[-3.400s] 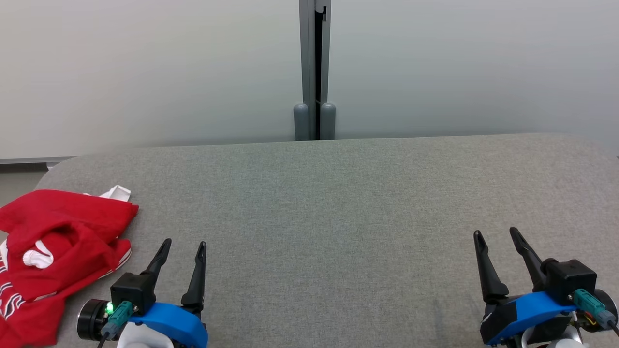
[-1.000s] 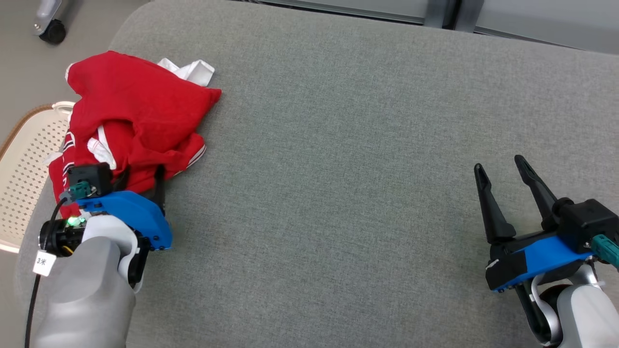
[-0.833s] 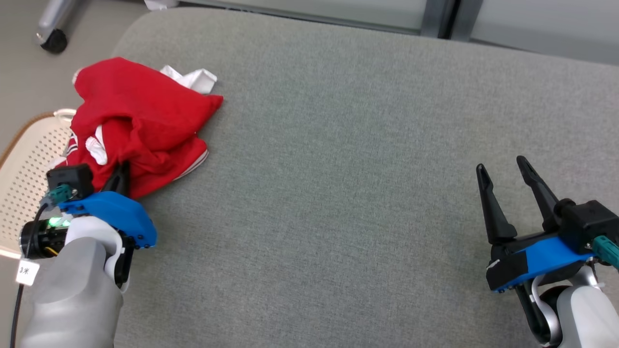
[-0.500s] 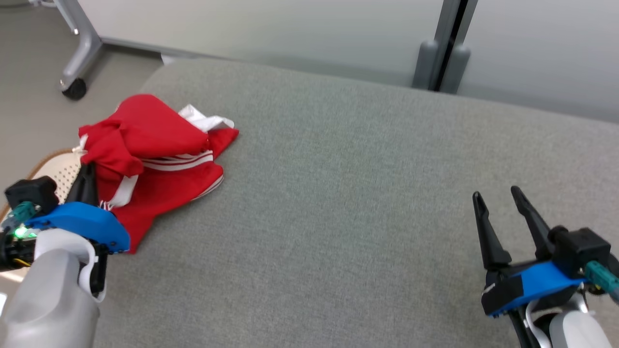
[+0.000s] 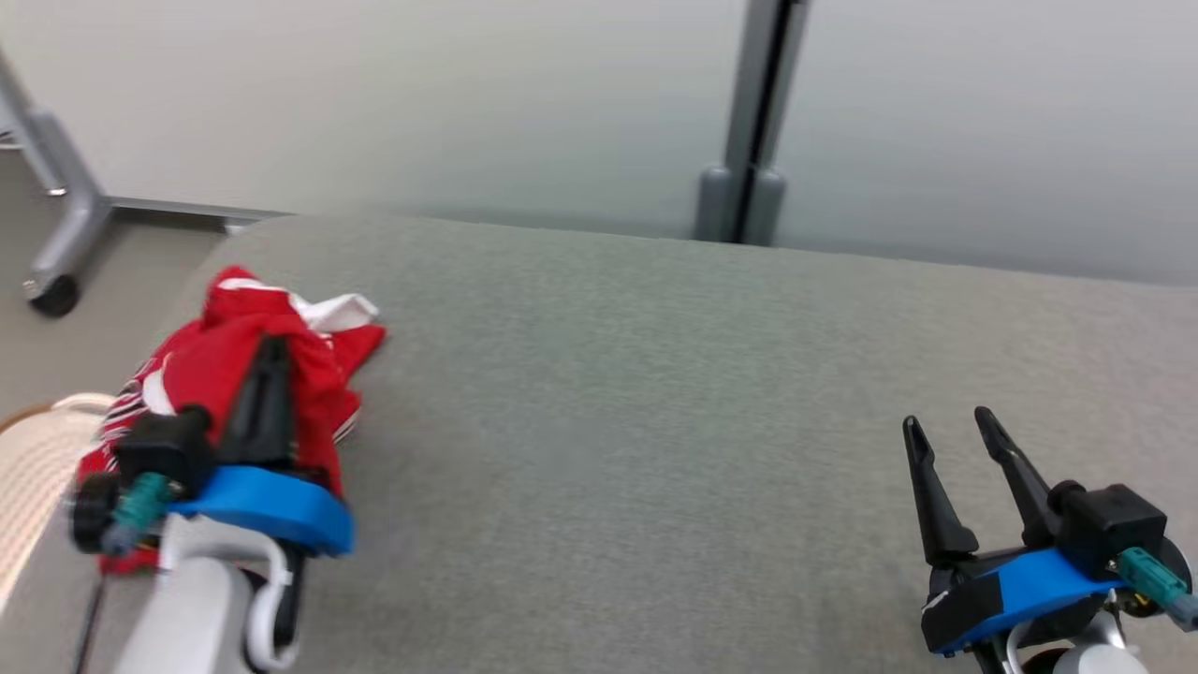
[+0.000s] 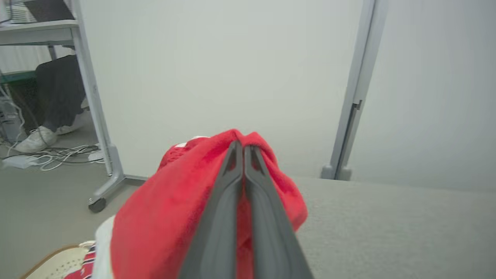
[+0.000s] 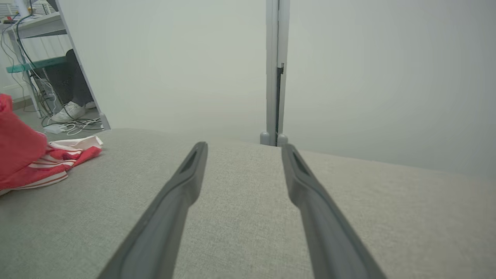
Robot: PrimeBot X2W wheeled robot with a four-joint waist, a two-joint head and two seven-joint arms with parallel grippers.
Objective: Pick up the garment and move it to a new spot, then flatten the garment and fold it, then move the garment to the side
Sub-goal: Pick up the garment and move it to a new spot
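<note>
The garment [image 5: 225, 374] is red cloth with white trim and stripes, bunched at the left end of the grey table [image 5: 655, 393]. My left gripper [image 5: 271, 351] is shut on a fold of it and holds that part raised. In the left wrist view the two fingers [image 6: 221, 209] lie pressed together with the garment [image 6: 162, 217] draped around them. My right gripper [image 5: 945, 426] stands open over bare table at the lower right, far from the cloth. The right wrist view shows its spread fingers [image 7: 182, 190] and the garment [image 7: 35, 162] at the left edge.
A pale perforated basket [image 5: 33, 468] sits beside the table's left edge, below the garment. A wheeled grey desk leg [image 5: 56, 234] stands on the floor at left. A person's white shoe [image 6: 33, 139] and cables lie under a desk. A wall with a grey post [image 5: 749, 122] runs behind the table.
My left gripper has shut on the garment and lifted it, so the cloth is bunched up off the table. The head camera has tilted up and turned. The right gripper stays open.
</note>
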